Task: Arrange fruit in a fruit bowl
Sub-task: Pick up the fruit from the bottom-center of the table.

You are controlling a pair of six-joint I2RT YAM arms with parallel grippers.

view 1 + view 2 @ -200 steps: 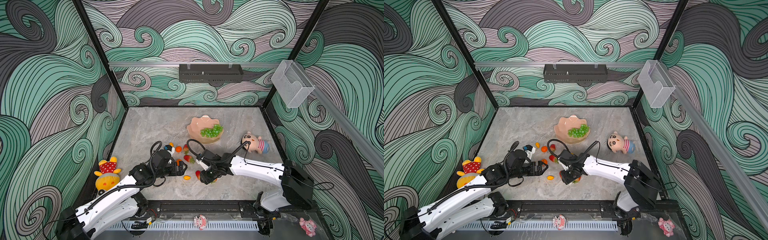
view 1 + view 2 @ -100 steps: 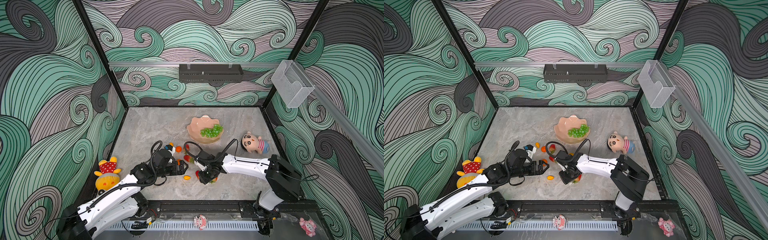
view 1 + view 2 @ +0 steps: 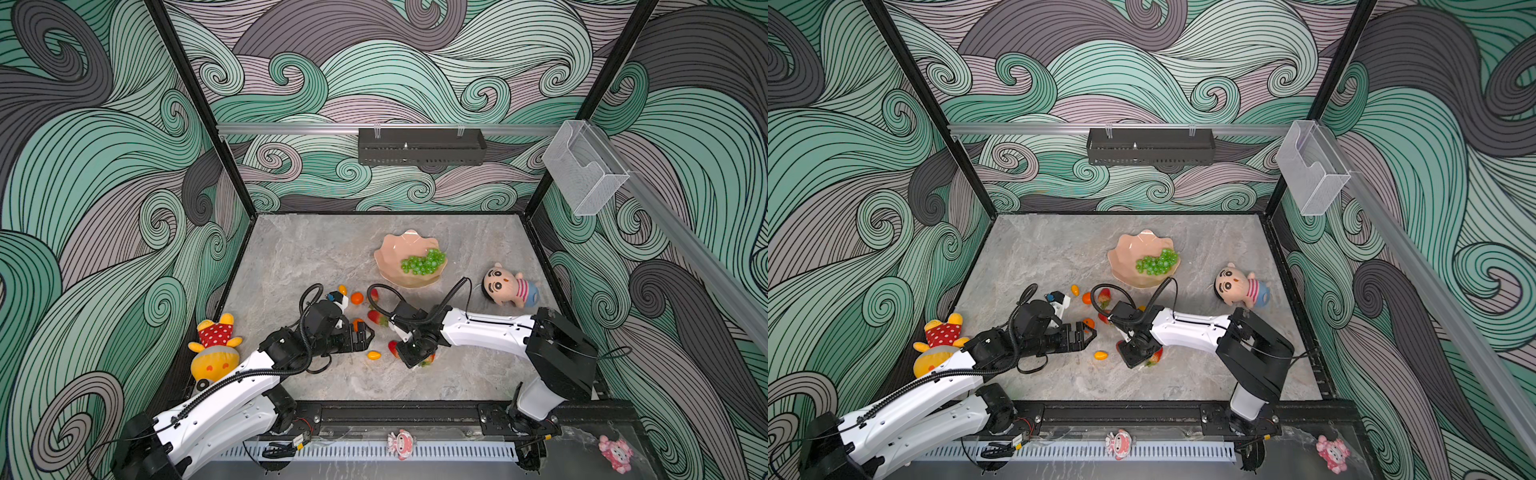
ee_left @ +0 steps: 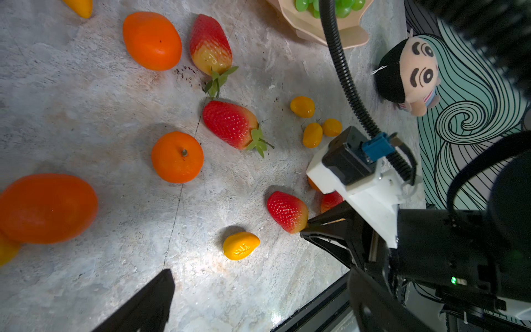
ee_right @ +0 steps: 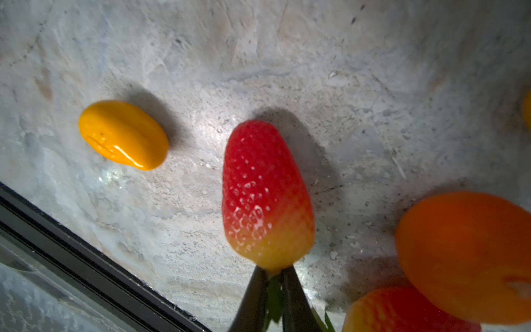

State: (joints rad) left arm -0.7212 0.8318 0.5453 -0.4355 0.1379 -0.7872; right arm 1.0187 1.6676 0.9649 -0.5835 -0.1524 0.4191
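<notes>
The strawberry (image 5: 267, 195) was down by the table (image 3: 311, 257), on the near side of the bowl (image 3: 395, 253) and well apart from it. The right gripper (image 5: 273, 273) had its two dark fingers pinched almost together on the green leaves at the berry's pale end, so it held the fruit by its leaves. Whether the berry had left the table I couldn't tell. A tangerine (image 5: 465, 253) and a second strawberry (image 5: 402, 310) sat close against that gripper, also on the bowl's near side. A small yellow oval (image 3: 374, 355) lay a little farther left, about as far out from the bowl, between the two grippers. The left gripper (image 3: 368, 336) stood to the bowl's near left, jaws spread wide and holding nothing, with another tangerine (image 4: 176, 156) just beside them. Closer to the bowl's near-left edge lay a third tangerine (image 3: 356, 297), two more strawberries (image 4: 230, 123) and a few little ovals (image 4: 311, 135). The bowl itself held the grapes (image 3: 424, 262), heaped against its right rim. A boy doll (image 3: 509, 286) lay just right of the bowl. A yellow doll (image 3: 214, 349) sat far off to its near left.
</notes>
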